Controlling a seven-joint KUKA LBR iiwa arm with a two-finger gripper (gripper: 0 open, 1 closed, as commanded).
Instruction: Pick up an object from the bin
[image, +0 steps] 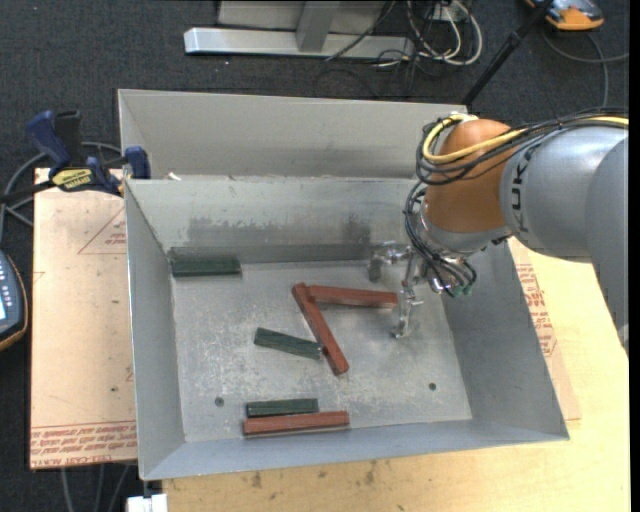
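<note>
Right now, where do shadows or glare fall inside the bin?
Camera view: light is soft and even; the red bars and green bars cast hardly any shadow; the bin's back wall shows a dark band, shadow or scuffing; no glare.

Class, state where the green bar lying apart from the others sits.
The lone green bar lies in the camera view's upper left, against the bin's back wall, apart from the three red bars.
</note>
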